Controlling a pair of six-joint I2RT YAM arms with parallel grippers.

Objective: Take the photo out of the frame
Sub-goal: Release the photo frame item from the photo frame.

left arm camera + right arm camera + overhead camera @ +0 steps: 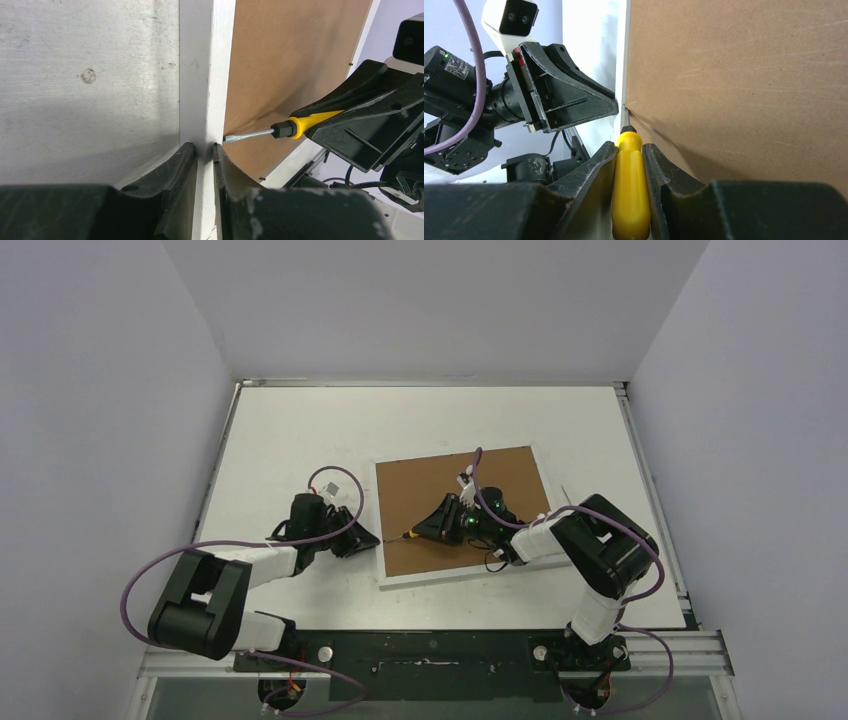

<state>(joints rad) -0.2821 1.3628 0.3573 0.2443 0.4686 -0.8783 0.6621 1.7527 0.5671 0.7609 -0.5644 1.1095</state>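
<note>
The frame [455, 573] lies face down on the table, its brown backing board [430, 485] facing up. The photo is hidden beneath the board. My left gripper [372, 538] is nearly shut, its fingertips against the outer side of the frame's white left border [205, 75]. My right gripper [440, 520] is over the board and shut on a yellow-handled screwdriver [630, 190]. The screwdriver's blade tip [235, 137] touches the seam where the board [749, 75] meets the left border, right beside my left fingertips.
The white table [300, 430] is bounded by grey walls at left, back and right, with a metal rail along the right side [650, 490]. A small dark tab [262, 177] sits on the frame's near border.
</note>
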